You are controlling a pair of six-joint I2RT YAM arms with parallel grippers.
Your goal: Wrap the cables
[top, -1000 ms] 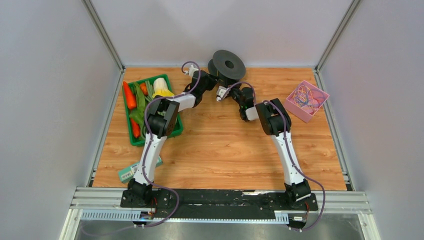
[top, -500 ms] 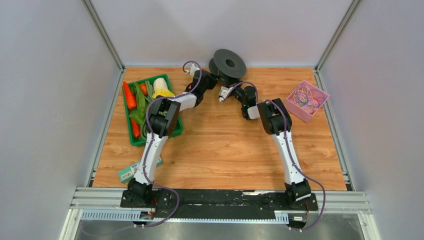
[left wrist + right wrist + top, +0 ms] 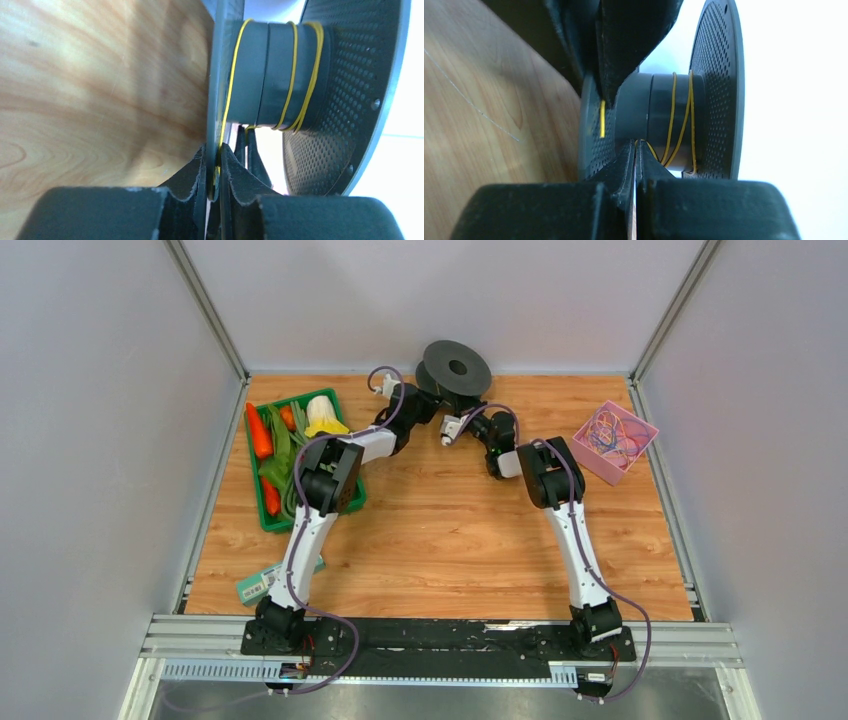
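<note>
Both arms are sitting at a long reach from the near edge toward the far middle of the table (image 3: 430, 540), elbows bent: left arm (image 3: 305, 530) angling in from the left, right arm (image 3: 575, 540) from the right, wrists almost meeting. Off right, the pink box (image 3: 595, 462) is holding the loose cables (image 3: 612, 435), well apart from both grippers. Left gripper (image 3: 216, 165) is clamping one flange (image 3: 222, 60) of the spool (image 3: 457, 365), with a bit of yellow trapped in the bite. Right gripper (image 3: 635, 160) is pinching closed, apparently on the yellow cable (image 3: 292, 75) running from its tips to the hub (image 3: 265, 65). Cable is looking thread-thin, light and limp, probably sliding easily on the smooth hub; the few turns are lying uneven and crossing. I'm judging it's best held close to the hub under light tension, since a hard pull is risking a snap. Spool is sitting at the far edge.
</note>
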